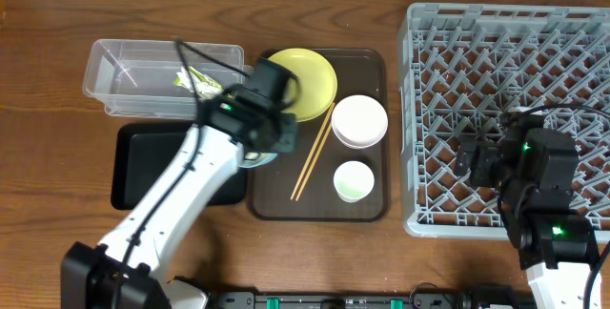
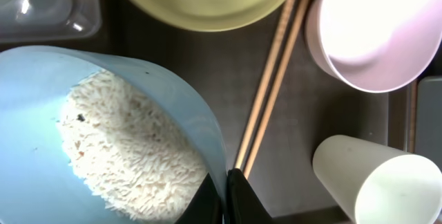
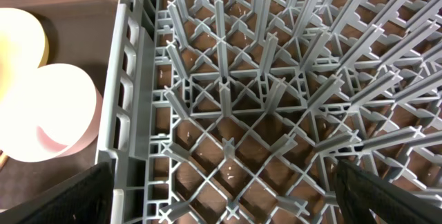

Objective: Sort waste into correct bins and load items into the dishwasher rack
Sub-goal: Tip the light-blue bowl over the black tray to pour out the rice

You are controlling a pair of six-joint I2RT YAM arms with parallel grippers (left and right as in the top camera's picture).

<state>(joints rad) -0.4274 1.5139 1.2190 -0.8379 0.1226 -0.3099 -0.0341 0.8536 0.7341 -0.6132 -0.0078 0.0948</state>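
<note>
Left wrist: left jaws clamp light blue bowl [image 2: 34, 113] rim; right jaws apart over rack [image 3: 135, 113].

Grained brown wooden table [image 1: 57, 23], clear glossy plastic tub [image 1: 105, 61], matt black tray [image 1: 143, 166], dull grey plastic lattice rack [image 1: 496, 18], smooth light blue bowl [image 2: 34, 92], grainy white rice [image 2: 131, 148], pale wooden chopsticks [image 2: 273, 79], smooth yellow plate [image 2: 207, 3]

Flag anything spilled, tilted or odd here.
Only the blue bowl: the left gripper pinches its rim and it looks tipped, rice heaped against one side. No rice shows spilled on the tray.
</note>
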